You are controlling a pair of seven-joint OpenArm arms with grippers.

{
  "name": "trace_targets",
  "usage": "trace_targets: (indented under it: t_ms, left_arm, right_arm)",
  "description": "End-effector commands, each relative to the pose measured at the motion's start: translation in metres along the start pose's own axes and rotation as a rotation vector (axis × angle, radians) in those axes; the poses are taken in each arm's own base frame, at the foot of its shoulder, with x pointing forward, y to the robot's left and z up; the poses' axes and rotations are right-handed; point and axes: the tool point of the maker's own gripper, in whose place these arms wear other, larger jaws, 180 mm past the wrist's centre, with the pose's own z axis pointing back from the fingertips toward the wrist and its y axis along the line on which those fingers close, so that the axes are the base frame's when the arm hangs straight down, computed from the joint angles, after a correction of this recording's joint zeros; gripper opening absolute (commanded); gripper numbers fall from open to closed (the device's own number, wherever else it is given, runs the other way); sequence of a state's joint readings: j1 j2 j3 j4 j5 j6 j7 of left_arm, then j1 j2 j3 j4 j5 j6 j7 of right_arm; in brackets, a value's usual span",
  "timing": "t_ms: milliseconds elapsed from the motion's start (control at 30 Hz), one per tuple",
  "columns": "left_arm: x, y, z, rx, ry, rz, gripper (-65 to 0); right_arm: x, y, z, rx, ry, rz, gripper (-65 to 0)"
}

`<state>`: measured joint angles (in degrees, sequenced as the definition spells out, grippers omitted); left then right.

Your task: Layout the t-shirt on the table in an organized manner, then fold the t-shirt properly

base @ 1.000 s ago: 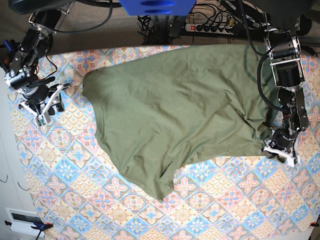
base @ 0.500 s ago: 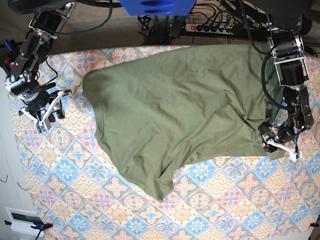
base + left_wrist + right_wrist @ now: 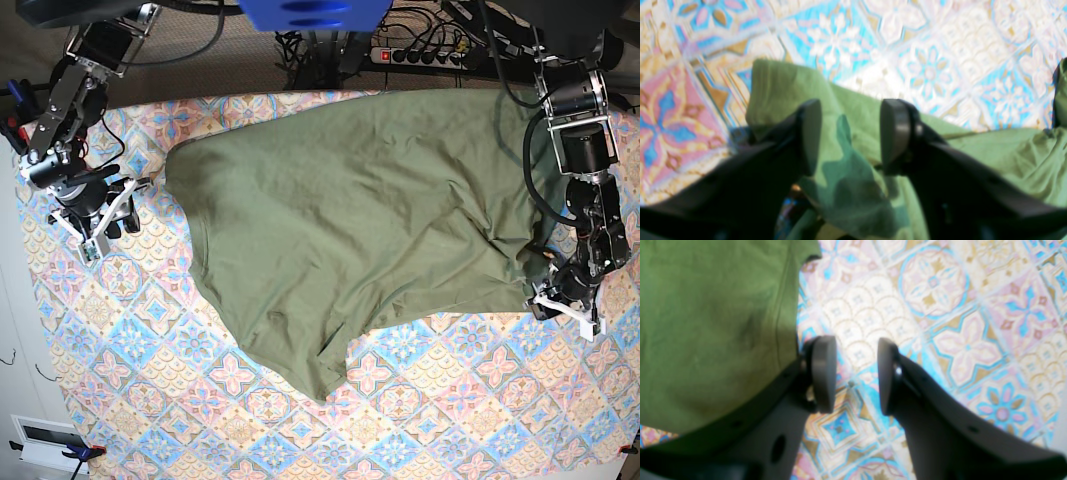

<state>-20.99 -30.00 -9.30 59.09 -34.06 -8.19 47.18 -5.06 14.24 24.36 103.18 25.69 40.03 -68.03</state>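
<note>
Surface (image 3: 420, 420): patterned cloth, carrying everything.
T-shirt (image 3: 350, 230): crumpled, spread across the far middle; long axis runs roughly 10 to 4 o'clock.
My left end effector (image 3: 846, 136): at the shirt's 4 o'clock corner, pads apart, fabric lying between them, not clamped.
My right end effector (image 3: 853, 376): apart, empty, over bare cloth; shirt edge at its 3 o'clock.
Nearer arm: left, I judge.
</note>
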Motion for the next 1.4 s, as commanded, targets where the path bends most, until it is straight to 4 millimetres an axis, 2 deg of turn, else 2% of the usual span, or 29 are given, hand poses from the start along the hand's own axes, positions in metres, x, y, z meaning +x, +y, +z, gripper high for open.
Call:
trace_targets:
  t_ms: [0,100,233,333,433,500,533,600,633,700,767,800,867,967,1067,1167,1233,1300,1367]
  left_arm:
    - [0.03,0.0,0.007,-0.005,-0.072,-0.008,-43.0]
    - [0.028,0.002,0.007,-0.001,-0.069,-0.004,-43.7]
    - [0.01,0.012,0.002,0.014,-0.024,0.026,-40.7]
    - [0.006,0.014,0.001,0.018,-0.017,0.031,-33.6]
    - [-0.007,0.022,-0.003,0.032,0.018,0.056,-22.4]
    - [-0.013,0.026,-0.006,0.04,0.032,0.073,-18.2]
    - [-0.018,0.022,-0.009,0.032,0.042,0.083,-18.1]
    - [-0.024,0.012,-0.014,0.008,0.049,0.103,-20.7]
    - [-0.026,0.006,-0.016,-0.007,0.051,0.113,-24.4]
    - [-0.025,-0.002,-0.018,-0.031,0.046,0.134,-39.6]
    - [-0.017,-0.019,-0.022,-0.071,0.028,0.157,-58.1]
    - [-0.012,-0.025,-0.022,-0.084,0.019,0.168,-65.0]
    - [0.001,-0.036,-0.022,-0.116,-0.001,0.187,-65.0]
    - [0.033,-0.057,-0.011,-0.193,-0.073,0.197,-65.0]
    - [0.065,-0.083,0.01,-0.272,-0.147,0.162,-65.0]
    - [0.097,-0.11,0.036,-0.344,-0.239,0.104,-65.0]
    - [0.11,-0.124,0.05,-0.378,-0.276,0.07,-65.0]
    - [0.113,-0.125,0.053,-0.368,-0.29,0.048,-65.0]
    - [0.117,-0.111,0.045,-0.307,-0.302,0.035,-65.0]
  right_arm:
    - [0.013,-0.005,0.003,-0.008,-0.043,0.009,-45.3]
    - [0.007,-0.005,0.0,-0.001,-0.029,-0.006,-45.3]
    - [0.005,-0.006,-0.002,0.003,-0.022,-0.013,-45.3]
    - [0.005,-0.006,-0.002,0.003,-0.022,-0.013,-45.3]
    - [0.005,-0.006,-0.002,0.003,-0.022,-0.013,-45.3]
    - [0.005,-0.006,-0.002,0.003,-0.022,-0.013,-45.3]
    - [0.005,-0.006,-0.002,0.003,-0.022,-0.013,-45.3]
    - [0.005,-0.006,-0.002,0.003,-0.022,-0.013,-45.3]
    - [0.005,-0.006,-0.002,0.003,-0.022,-0.013,-45.3]
    - [0.005,-0.006,-0.002,0.003,-0.022,-0.013,-45.3]
    - [0.005,-0.006,-0.002,0.003,-0.022,-0.013,-45.3]
    - [0.005,-0.006,-0.002,0.003,-0.022,-0.013,-45.3]
    - [0.005,-0.006,-0.002,0.003,-0.022,-0.013,-45.3]
    - [0.005,-0.006,-0.002,0.003,-0.023,-0.013,-45.3]
    - [0.003,-0.006,-0.003,0.006,-0.02,-0.019,-45.3]
    - [0.019,-0.011,-0.007,0.002,-0.051,-0.026,-45.3]
    - [0.022,-0.014,-0.011,0.007,-0.053,-0.04,-45.3]
    - [0.031,-0.013,-0.019,0.026,-0.063,-0.043,-45.3]
    - [0.045,-0.005,-0.029,0.058,-0.078,-0.027,-45.3]
